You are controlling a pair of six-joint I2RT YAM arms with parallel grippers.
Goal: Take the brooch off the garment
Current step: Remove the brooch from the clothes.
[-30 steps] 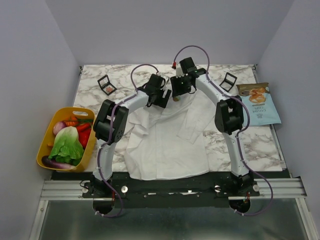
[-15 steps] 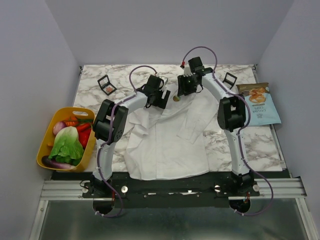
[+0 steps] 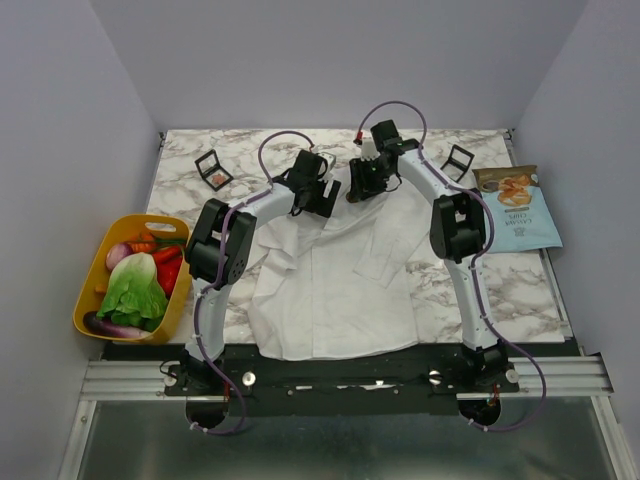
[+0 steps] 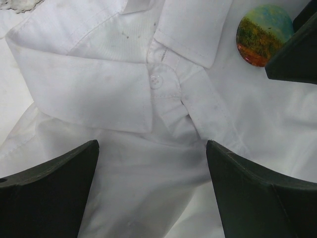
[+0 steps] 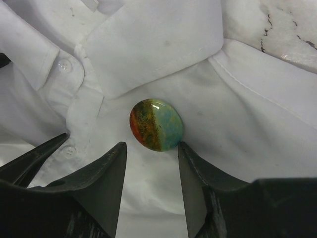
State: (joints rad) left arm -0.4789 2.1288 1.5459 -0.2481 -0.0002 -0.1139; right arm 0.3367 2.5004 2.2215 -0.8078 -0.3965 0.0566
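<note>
The white shirt lies spread front-up on the marble bench, its hem near the arms' bases and its collar toward the far side. At the bench's left edge sits a yellow basket filled with toy vegetables. To the right, well apart from the shirt, lies a light-blue bag of chips.

Farther in, both arms reach over the collar. The left end effector hangs wide open above the buttoned collar with nothing in it, one finger over each side of the placket. The brooch, a small round pin shading from orange-red through green to blue-green, sits on the shirt's chest just below one collar point, beside the button strip. The right end effector is about half open, and its two fingertips straddle the brooch's near edge, just beside it on either side. Whether they touch it I cannot tell, and the pin lies flat on the cloth.

At the far side stand two open black makeup palettes, one at the left and one at the right.
</note>
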